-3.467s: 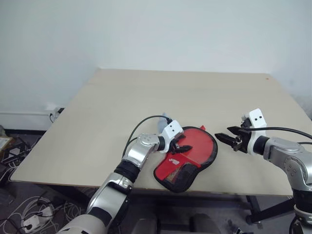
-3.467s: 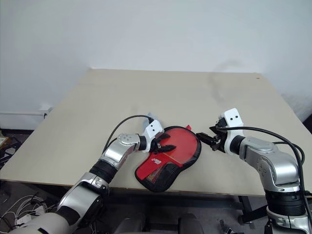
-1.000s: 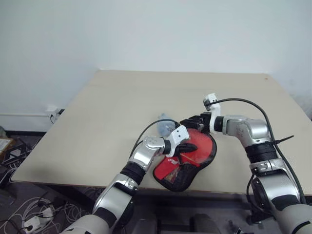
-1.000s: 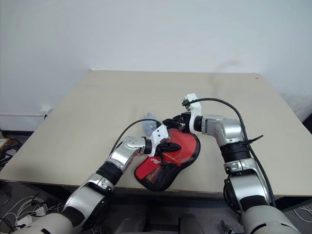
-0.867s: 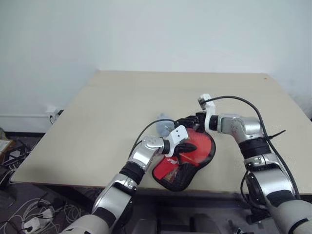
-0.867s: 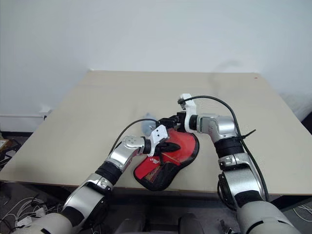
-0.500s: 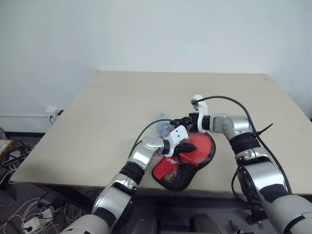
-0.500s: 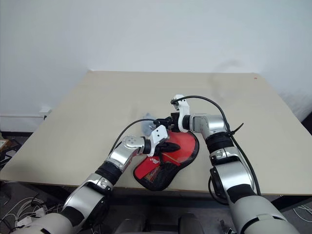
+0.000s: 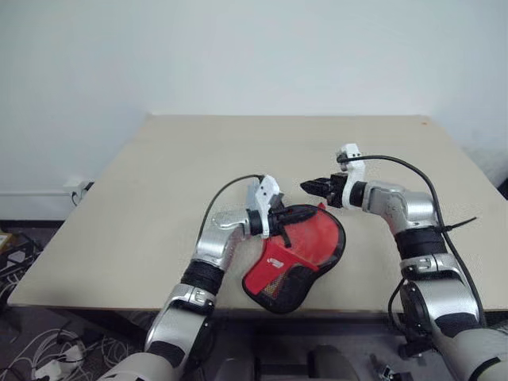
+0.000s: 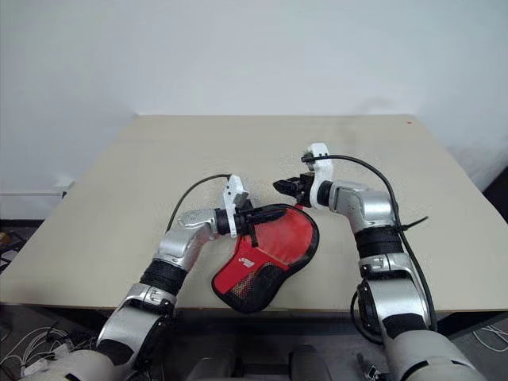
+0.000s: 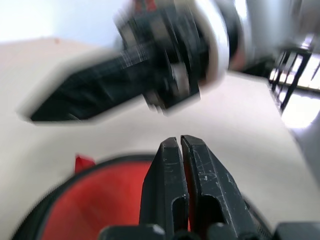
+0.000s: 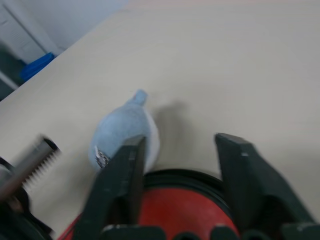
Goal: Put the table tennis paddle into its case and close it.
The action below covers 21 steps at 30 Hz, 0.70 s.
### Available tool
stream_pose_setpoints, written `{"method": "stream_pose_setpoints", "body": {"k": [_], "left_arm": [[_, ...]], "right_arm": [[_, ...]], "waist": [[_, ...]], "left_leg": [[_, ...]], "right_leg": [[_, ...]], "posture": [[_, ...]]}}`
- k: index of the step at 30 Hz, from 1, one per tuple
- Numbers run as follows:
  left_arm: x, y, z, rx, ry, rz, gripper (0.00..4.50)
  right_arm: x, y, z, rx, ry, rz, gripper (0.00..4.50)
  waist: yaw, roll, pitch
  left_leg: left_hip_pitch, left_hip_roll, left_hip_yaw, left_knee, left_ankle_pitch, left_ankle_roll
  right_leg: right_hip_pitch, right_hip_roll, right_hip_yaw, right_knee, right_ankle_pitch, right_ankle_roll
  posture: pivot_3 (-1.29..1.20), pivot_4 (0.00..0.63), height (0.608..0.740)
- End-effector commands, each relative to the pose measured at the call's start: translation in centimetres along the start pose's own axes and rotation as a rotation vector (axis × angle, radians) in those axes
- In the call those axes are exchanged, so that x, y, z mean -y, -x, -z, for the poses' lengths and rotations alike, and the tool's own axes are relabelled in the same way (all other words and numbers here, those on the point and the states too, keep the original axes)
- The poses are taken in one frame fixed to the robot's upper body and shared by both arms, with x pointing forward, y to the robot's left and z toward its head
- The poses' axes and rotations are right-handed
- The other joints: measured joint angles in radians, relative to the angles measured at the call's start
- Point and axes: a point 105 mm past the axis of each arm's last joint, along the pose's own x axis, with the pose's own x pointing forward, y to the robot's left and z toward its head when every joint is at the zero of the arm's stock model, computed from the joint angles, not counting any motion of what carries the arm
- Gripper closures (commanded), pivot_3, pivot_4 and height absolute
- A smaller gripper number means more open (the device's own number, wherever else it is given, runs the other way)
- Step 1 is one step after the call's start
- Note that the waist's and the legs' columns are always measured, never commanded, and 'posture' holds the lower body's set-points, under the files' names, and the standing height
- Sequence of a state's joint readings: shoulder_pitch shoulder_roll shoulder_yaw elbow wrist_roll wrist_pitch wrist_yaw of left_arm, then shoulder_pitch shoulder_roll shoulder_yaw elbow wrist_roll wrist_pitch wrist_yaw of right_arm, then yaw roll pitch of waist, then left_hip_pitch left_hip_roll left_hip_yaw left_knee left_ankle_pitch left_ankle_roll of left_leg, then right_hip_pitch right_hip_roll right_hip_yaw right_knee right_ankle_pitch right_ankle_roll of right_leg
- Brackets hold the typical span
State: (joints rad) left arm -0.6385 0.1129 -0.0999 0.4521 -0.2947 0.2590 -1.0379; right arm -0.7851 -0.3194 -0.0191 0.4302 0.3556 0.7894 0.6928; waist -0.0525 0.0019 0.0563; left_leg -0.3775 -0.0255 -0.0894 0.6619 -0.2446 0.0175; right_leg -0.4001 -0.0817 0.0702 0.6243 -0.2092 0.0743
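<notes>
Beige table [image 9: 159, 175] holds the case [image 9: 298, 254], its near end hanging over the edge, with the red paddle [image 9: 313, 238] inside. Left gripper [image 10: 252, 220] is pinched shut above the case. Right gripper [image 9: 309, 186] hovers open by the far rim. Hold steady while zipping. Right wrist view shows a blue puff [image 12: 125, 132].

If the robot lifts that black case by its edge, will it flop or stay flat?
Probably mostly flat: the red paddle looks tucked inside the case, stiffening it. The left pincer is shut above it. The mesh end seems soft and may sag. The blue puff would likely dangle.
</notes>
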Motion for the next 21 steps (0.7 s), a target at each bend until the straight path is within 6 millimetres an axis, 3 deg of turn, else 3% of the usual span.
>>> {"method": "stream_pose_setpoints", "body": {"k": [1,4,5,13,21], "left_arm": [[-0.4,0.6,-3.7,0.103,-0.044,-0.004,4.50],[-2.0,1.5,-5.0,0.157,-0.023,-0.081,4.50],[-2.8,1.9,-5.3,0.170,-0.005,-0.119,4.50],[-8.0,4.7,-5.4,0.187,0.113,-0.386,4.50],[-9.9,6.6,-4.3,0.187,0.220,-0.477,4.50]], "right_arm": [[-0.2,1.2,-1.4,0.056,0.041,0.014,3.52],[-0.2,2.1,-0.4,0.039,0.077,0.021,4.38],[-0.5,2.3,0.1,0.030,0.091,0.014,4.46],[-3.7,2.6,2.9,0.004,0.142,-0.091,4.46],[-4.4,1.3,5.5,-0.031,0.172,-0.095,4.46]], "waist": [[0.000,0.000,0.000],[0.001,0.000,0.000],[0.001,0.000,0.000],[0.001,-0.001,0.000],[0.003,-0.002,0.001]], "left_leg": [[0.000,0.000,0.000,0.000,0.000,0.000],[0.000,0.000,0.000,0.001,0.001,-0.002],[0.000,0.000,0.000,0.002,0.001,-0.002],[0.000,0.000,0.001,0.002,0.001,-0.002],[0.000,0.000,0.000,0.002,0.001,-0.002]], "right_leg": [[0.000,0.000,0.000,0.000,0.000,0.000],[0.001,0.000,0.000,0.000,0.000,0.000],[0.001,0.000,0.000,0.000,0.000,0.000],[0.002,0.000,0.000,0.000,0.000,0.000],[0.001,0.000,0.000,-0.001,0.000,0.000]], "posture": [[0.00,0.000,0.740],[0.00,0.000,0.740],[0.00,0.000,0.740],[0.00,0.000,0.740],[0.00,0.000,0.740]]}}
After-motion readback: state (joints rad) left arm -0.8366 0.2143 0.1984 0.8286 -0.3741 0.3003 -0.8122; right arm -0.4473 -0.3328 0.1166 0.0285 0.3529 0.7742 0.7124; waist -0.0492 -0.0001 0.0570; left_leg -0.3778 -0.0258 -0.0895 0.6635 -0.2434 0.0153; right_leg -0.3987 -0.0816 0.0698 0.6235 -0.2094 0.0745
